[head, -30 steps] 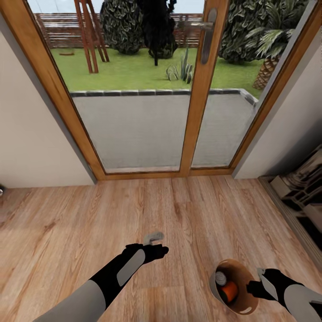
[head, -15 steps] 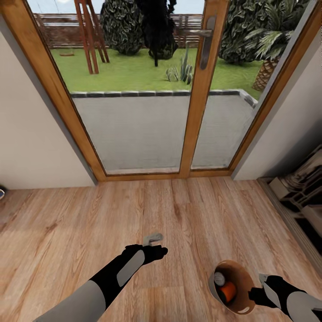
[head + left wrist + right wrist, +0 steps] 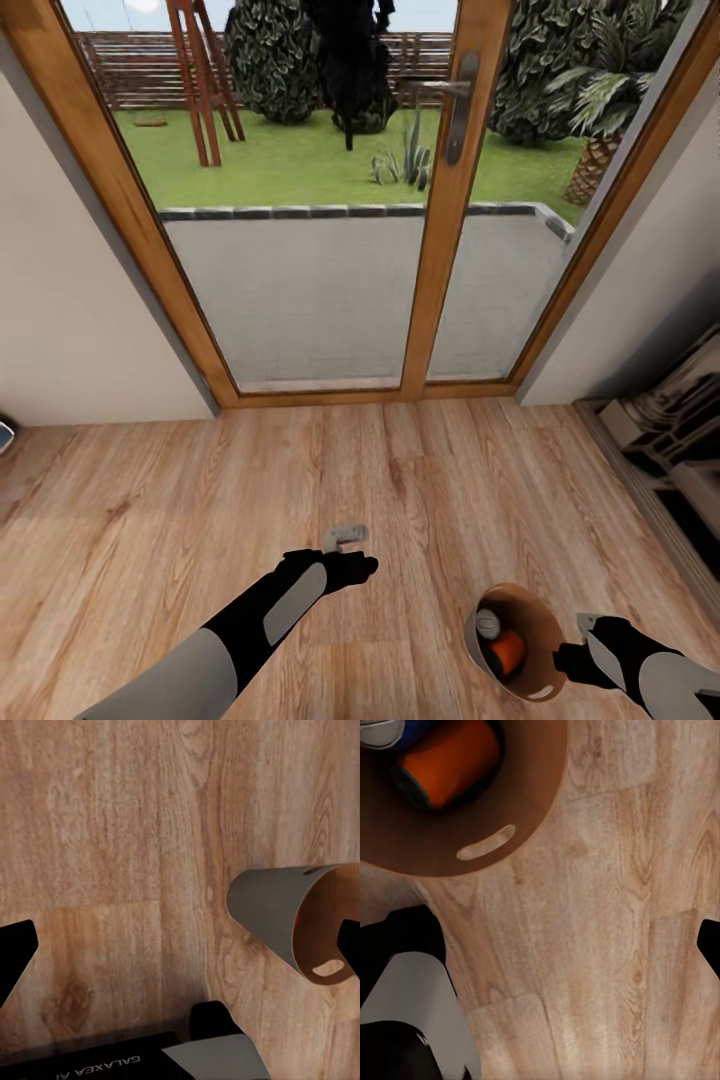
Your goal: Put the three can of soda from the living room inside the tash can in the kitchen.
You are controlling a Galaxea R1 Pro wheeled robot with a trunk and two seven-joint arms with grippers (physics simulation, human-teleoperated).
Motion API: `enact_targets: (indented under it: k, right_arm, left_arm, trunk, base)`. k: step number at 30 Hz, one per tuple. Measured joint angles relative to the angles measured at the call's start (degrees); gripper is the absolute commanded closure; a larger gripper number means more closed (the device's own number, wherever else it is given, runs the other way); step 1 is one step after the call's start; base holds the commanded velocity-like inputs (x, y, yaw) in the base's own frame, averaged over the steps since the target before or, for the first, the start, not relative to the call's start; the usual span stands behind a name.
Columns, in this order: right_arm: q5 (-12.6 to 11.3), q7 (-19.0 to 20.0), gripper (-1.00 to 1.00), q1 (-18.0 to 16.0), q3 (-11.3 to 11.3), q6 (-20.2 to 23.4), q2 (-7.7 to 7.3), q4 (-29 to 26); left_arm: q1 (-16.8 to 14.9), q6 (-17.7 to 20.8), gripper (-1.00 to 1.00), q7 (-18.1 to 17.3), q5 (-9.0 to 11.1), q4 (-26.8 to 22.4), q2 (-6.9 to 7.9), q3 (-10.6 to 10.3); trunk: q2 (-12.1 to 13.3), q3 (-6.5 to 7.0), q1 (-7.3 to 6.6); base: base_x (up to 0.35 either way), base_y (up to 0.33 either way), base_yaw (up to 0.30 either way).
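The trash can (image 3: 515,640), cans (image 3: 505,652) inside, stands on the floor beside my open, empty right fingers (image 3: 582,640) near glass doors (image 3: 330,200), left fingers (image 3: 345,535) apart, kitchen next.

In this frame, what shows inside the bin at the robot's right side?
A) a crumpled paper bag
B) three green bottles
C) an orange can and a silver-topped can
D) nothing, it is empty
C: in the head view the trash can holds an orange can and a silver can top beside it.
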Motion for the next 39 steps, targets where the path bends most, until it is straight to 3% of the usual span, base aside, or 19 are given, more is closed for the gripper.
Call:
enact_targets:
  k: [20, 30, 39]
  right_arm:
    - [0.1, 0.0, -1.00, 1.8, 0.0, -0.1, 0.04, 0.2]
    - [0.0, 0.0, -1.00, 2.8, -0.1, -0.3, 0.96, 0.3]
    - [-0.1, 0.0, -1.00, 3.0, 0.0, -5.9, 1.26, 1.4]
  left_arm:
    - [0.0, 0.0, -1.00, 0.0, 0.0, 0.1, -0.02, -0.1]
    - [0.0, -0.3, -1.00, 0.0, 0.0, 0.1, -0.01, -0.1]
    - [0.0, -0.7, -1.00, 0.0, -0.1, 0.1, -0.01, -0.1]
  trunk:
    - [8.0, 3.59, -4.39]
    - [12.0, 5.39, -6.59]
    - [15.6, 7.00, -8.57]
  base:
    - [0.000, 0.000, 0.000]
    - [0.000, 0.000, 0.000]
    - [0.000, 0.000, 0.000]
